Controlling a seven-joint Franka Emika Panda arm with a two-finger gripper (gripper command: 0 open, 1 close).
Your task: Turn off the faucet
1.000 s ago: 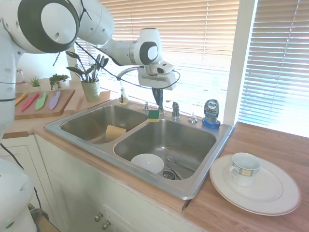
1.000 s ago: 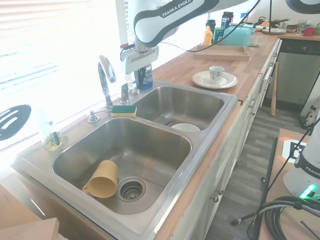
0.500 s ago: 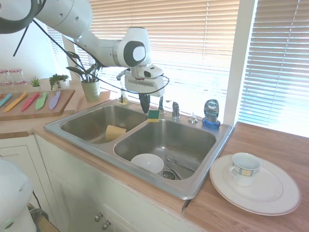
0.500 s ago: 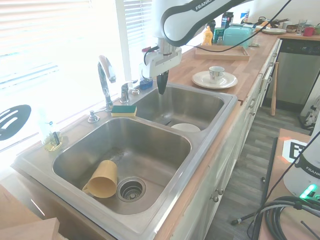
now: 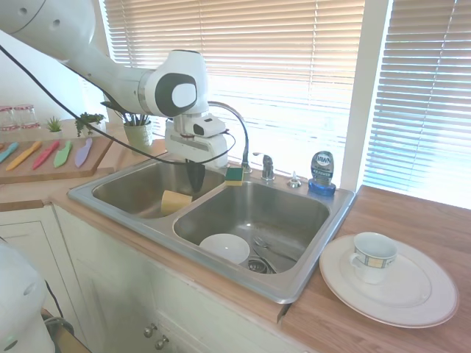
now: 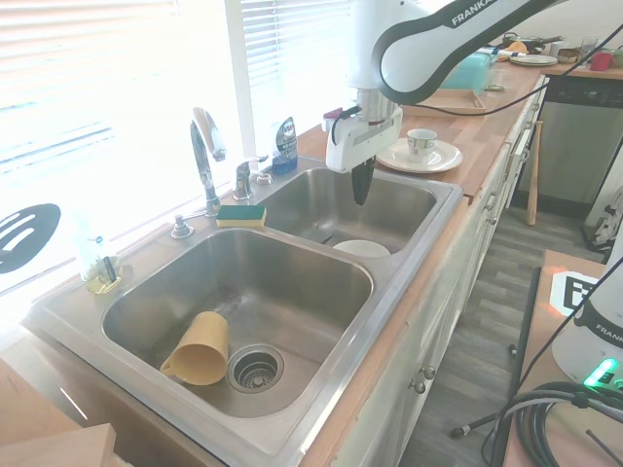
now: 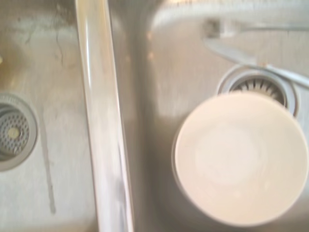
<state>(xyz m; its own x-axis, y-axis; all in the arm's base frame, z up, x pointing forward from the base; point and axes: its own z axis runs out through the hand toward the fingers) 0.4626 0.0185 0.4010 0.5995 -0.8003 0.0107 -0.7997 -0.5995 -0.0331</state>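
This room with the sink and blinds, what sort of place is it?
Most likely a home kitchen: a steel double sink set in a wooden counter, a tall chrome faucet by the window, and a cup on a plate beside it.

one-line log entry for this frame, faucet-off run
gripper: shut, empty, over sink divider | faucet: untouched, no water visible | bowl in basin | phase: away from handle

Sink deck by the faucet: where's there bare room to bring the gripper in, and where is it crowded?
Crowded: behind the divider, the faucet, its lever, a sponge and a blue soap bottle line the back ledge. Free: the sink's front rim, and the counter strip between sink and plate. The gripper hangs over the basin holding a white bowl.
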